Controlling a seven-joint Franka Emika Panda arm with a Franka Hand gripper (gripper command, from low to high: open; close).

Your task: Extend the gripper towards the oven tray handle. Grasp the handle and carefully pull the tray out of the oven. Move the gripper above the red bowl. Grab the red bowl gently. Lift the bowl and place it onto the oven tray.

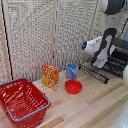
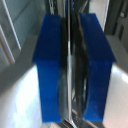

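Observation:
My gripper (image 1: 98,65) is at the exterior view's right, down at the oven tray (image 1: 102,73), a dark wire rack that sticks out from the black oven (image 1: 120,61). In the wrist view the gripper (image 2: 73,70) has its two blue pads (image 2: 50,70) pressed on a thin metal bar, the oven tray handle (image 2: 69,60), which runs between them. The red bowl (image 1: 73,86) sits empty on the wooden table, apart from the tray and toward the exterior view's left of it.
A blue cup (image 1: 72,70) stands just behind the bowl. A yellow and red box (image 1: 50,76) stands left of it. A large red mesh basket (image 1: 22,102) fills the front left. A slatted screen (image 1: 45,35) closes off the back.

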